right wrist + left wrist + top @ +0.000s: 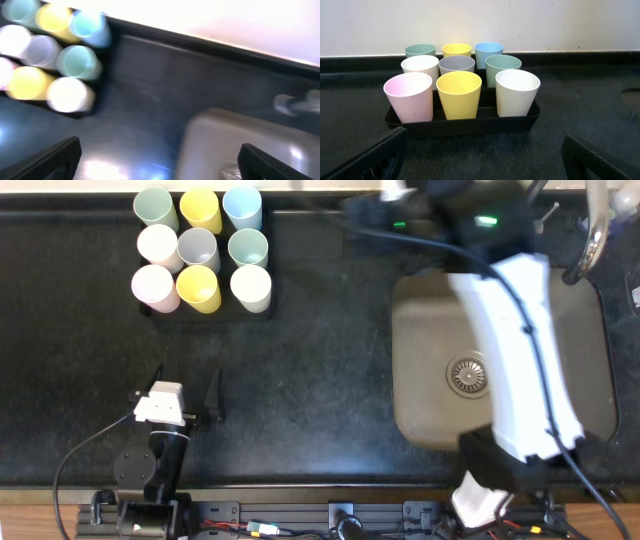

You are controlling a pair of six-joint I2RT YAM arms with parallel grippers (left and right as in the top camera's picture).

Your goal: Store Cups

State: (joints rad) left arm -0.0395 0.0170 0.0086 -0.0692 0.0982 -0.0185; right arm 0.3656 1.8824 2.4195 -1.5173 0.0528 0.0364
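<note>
A black tray (215,314) at the counter's back left holds several upright cups (198,248) in pink, yellow, white, grey, green and blue. In the left wrist view the tray (465,125) stands straight ahead, with a yellow cup (459,94) in the middle of its front row. My left gripper (188,387) (482,142) rests low on the counter in front of the tray, open and empty. My right gripper (365,208) (160,152) is raised near the back wall between tray and sink, open with nothing between its fingers; the cups (47,55) lie off to one side of it.
A steel sink (430,380) (240,145) is set into the dark counter (300,380) on the right, with a faucet (595,230) (295,105) at its back corner. The right arm's white link crosses above the sink.
</note>
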